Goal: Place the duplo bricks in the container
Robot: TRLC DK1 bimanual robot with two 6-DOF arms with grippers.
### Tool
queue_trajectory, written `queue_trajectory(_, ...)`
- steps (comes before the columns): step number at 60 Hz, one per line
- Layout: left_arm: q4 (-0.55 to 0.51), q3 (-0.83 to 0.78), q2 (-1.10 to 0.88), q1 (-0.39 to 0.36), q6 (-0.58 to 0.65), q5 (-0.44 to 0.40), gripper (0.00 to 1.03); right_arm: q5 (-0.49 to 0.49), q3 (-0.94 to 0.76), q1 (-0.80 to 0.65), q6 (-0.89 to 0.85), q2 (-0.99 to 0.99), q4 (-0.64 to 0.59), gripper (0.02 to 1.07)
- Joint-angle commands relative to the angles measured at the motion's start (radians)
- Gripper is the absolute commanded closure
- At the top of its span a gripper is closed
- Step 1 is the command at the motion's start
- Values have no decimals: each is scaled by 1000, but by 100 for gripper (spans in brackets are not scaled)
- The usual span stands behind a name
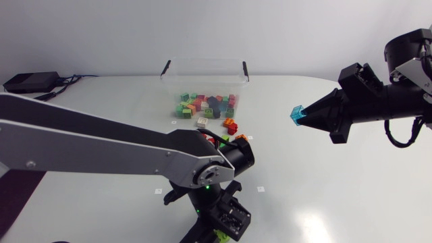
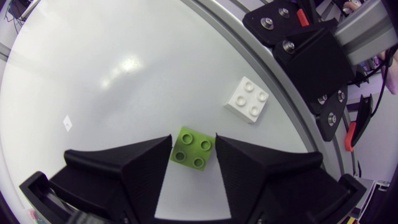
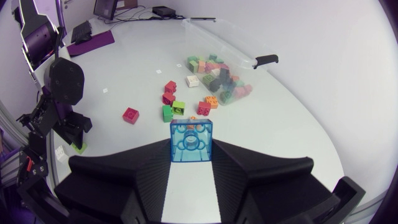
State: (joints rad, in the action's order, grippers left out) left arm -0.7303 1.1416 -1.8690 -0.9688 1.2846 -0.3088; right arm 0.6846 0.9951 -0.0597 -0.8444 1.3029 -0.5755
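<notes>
My left gripper (image 2: 193, 163) is shut on a lime green duplo brick (image 2: 193, 148) that rests on the table; both fingers touch its sides. A white brick (image 2: 247, 99) lies just ahead of it. In the head view this gripper (image 1: 225, 228) is near the table's front edge, with the green brick (image 1: 221, 236) under it. My right gripper (image 1: 303, 115) hangs above the table's right side, shut on a translucent blue brick (image 1: 296, 115) (image 3: 193, 140). The clear container (image 1: 204, 73) at the back middle holds several coloured bricks.
Loose bricks lie in front of the container: a white one (image 1: 202, 122), an orange one (image 1: 231, 124), plus red (image 3: 130, 115) and green (image 3: 168, 112) ones. A black box with a cable (image 1: 30, 82) sits at the back left.
</notes>
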Motion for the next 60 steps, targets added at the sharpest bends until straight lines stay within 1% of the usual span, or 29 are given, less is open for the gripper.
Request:
queue_trajectory(1,2,-9,18,15,36,-6,18,7,14,9,5,16,-3,78)
queue_trajectory(3,2,-8,18,18,42,-4,15,7,14,9,5,16,-3,78)
queue_trajectory(5,2,-8,18,18,44,-3,15,7,16,9,5,16,-4,78)
queue_trajectory(16,-4,-2,14,16,56,-1,15,7,57,9,13,24,-11,78)
queue_trajectory(22,-34,18,1,15,58,4,16,7,83,11,21,35,-14,78)
queue_trajectory(24,-61,27,-9,13,67,5,18,7,89,14,21,36,-17,78)
queue_trajectory(26,-64,30,-10,12,67,7,18,7,91,14,21,36,-17,78)
queue_trajectory(28,-67,32,-12,7,68,17,20,7,91,14,21,36,-20,78)
queue_trajectory(33,-103,61,-32,7,79,37,22,7,88,11,13,36,-24,78)
queue_trajectory(37,-121,87,-52,-2,78,43,29,7,83,8,11,35,-26,78)
queue_trajectory(42,-149,118,-82,-13,71,48,43,7,80,6,7,27,-32,78)
queue_trajectory(45,-166,136,-98,-16,70,48,47,7,76,3,1,22,-41,78)
queue_trajectory(52,-179,149,-110,-22,67,62,47,6,66,-5,-13,19,-47,78)
queue_trajectory(56,-199,162,-122,-21,68,89,47,6,65,-8,-21,19,-55,78)
queue_trajectory(60,-202,167,-127,-19,67,93,47,7,62,-8,-22,18,-55,78)
